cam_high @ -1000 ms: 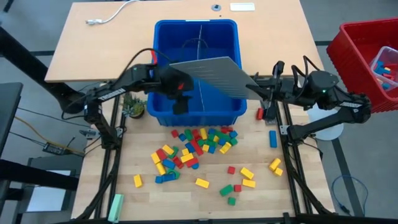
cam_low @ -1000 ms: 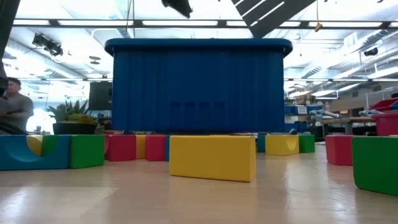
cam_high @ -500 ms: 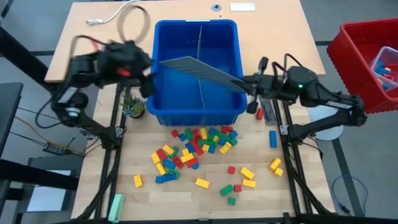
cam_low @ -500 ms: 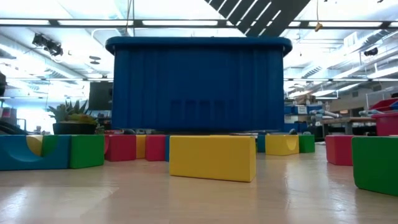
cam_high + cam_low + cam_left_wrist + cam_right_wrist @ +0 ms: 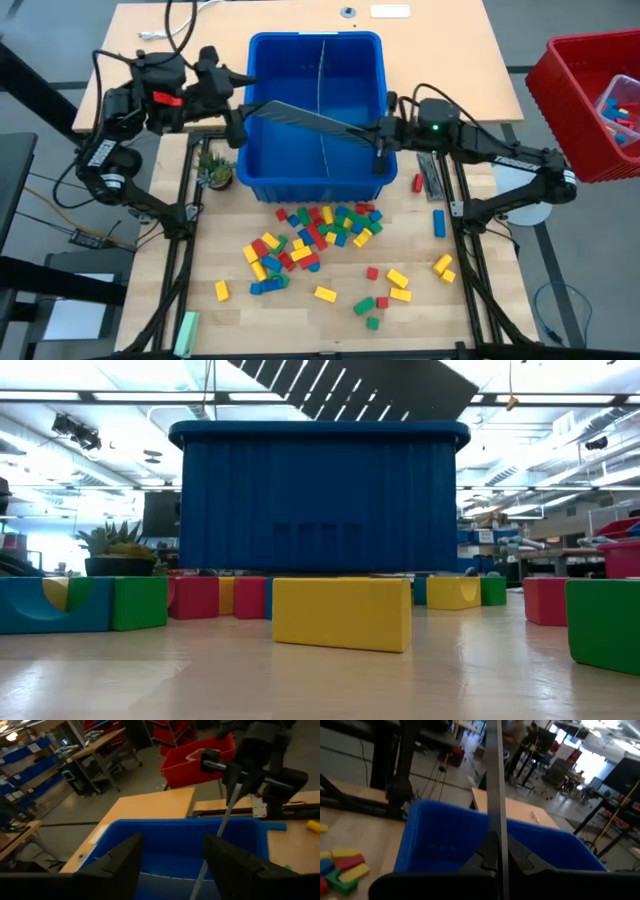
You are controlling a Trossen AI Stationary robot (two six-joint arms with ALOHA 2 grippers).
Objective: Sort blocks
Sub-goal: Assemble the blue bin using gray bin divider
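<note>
Blocks [image 5: 320, 225] in red, yellow, green and blue lie scattered on the tabletop [image 5: 300, 310] just in front of the blue bin [image 5: 262, 110], most of them heaped near its front wall and a few strewn farther out toward the front right. In the low view we see a yellow block [image 5: 341, 612] closest to the camera, with red, green and blue ones in a row behind it, before the bin's wall.

We see the right end effector [image 5: 382, 130] at the bin's right rim, its fingers closed tight on the edge of a flat grey ridged panel [image 5: 300, 117], which reaches slantwise across the bin's open top. In the right wrist view the panel [image 5: 495, 795] stands edge-on between the fingers.

The left end effector [image 5: 232, 100] hovers at the bin's left rim, fingers [image 5: 120, 865] partly open and holding nothing.

A red crate [image 5: 585, 80] sits well to the right of the bin, and a small potted plant [image 5: 214, 170] stands just beside the bin's front left corner.
</note>
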